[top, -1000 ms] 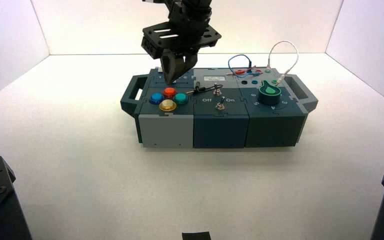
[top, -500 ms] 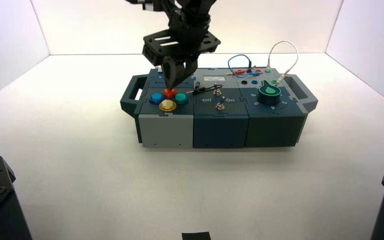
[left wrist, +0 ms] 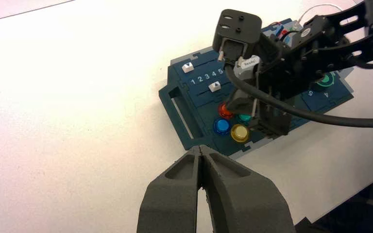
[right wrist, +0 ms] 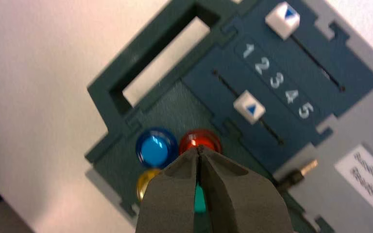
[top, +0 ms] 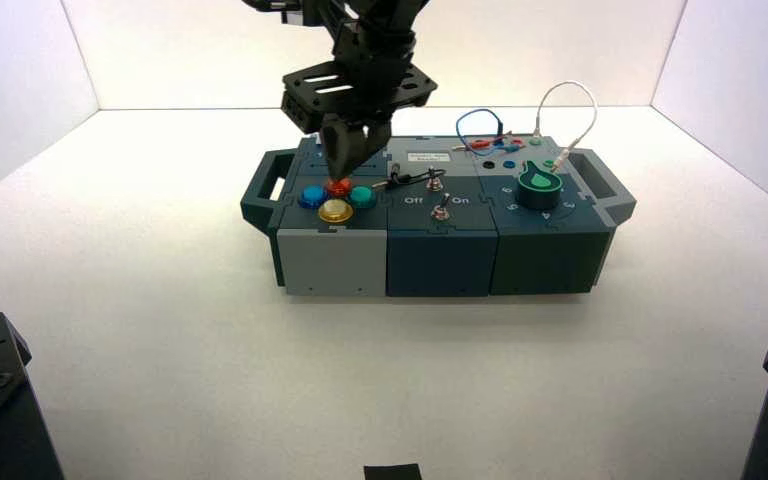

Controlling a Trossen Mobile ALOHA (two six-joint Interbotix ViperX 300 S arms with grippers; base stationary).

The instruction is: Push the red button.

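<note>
Red button point(top: 339, 187): one, small glossy dome in a round collar, the twelve o'clock member of a cluster of four on the left part of the box point(top: 332, 262), its neighbours being the green button point(top: 362, 197) towards three, the yellow button point(top: 335, 211) at six and the blue button point(top: 312, 197) towards nine. Right gripper point(top: 351, 172): at work over the red button, its fingers closed tip to tip with nothing between them, the tips at the dome; whether they touch or have sunk it cannot be told. Left gripper point(left wrist: 200, 148): idle, off the box's nine o'clock side, fingers likewise together and empty. Handling, by judgement: light, springy travel; hard, smooth cap, apt to let a tip skid if met off-centre; sturdy enough for a brief press. No grasp called for; contact belongs on the crown, straight down, then a lift clear of the green and blue neighbours. Container: the box alone, a closed casing on a pale bench point(top: 210, 390), a handle at its nine o'clock end and another at three, its interior unseen; fitted on top, two white-capped sliders beyond the cluster, metal toggle switches at the middle, a green knob point(top: 538, 186) towards three o'clock, and blue and white wires towards one.
</note>
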